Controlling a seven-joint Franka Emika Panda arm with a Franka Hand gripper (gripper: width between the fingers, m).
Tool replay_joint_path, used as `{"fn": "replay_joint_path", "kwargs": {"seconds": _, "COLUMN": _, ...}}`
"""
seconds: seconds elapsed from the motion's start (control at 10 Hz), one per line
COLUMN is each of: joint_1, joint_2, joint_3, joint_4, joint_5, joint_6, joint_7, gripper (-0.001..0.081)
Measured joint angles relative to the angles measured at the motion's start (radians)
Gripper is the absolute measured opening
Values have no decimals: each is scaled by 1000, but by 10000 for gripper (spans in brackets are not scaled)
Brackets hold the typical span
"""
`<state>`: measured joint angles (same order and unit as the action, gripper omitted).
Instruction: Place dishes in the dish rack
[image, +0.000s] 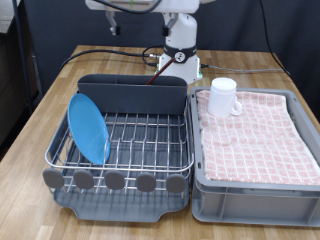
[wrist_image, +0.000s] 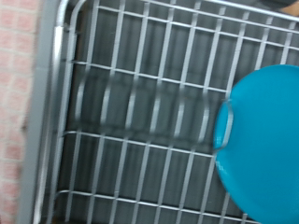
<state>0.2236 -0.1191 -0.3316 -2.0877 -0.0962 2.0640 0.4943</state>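
The light-blue plate (image: 88, 127) stands on edge in the exterior view's left part of the silver wire dish rack (image: 150, 135). The white mug (image: 223, 97) sits on the pink checked cloth in the grey bin. The wooden spoon's handle sticks up from the utensil caddy. The wrist view looks down on the rack wires (wrist_image: 140, 112), with the plate (wrist_image: 266, 140) at one side. The gripper shows only in the exterior view; part of the arm appears at the exterior view's top.
The dark grey utensil caddy (image: 135, 93) spans the rack's far side. The grey bin (image: 255, 185) lined with pink cloth (image: 255, 130) stands at the exterior view's right of the rack. Cables (image: 105, 52) lie on the wooden table behind.
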Motion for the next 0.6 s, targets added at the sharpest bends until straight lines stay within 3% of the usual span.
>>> {"fn": "replay_joint_path", "kwargs": {"seconds": 0.6, "joint_1": 67, "joint_2": -99, "joint_3": 119, "joint_4": -123, "joint_5": 6, "joint_6": 17, "joint_7": 12, "gripper": 802}}
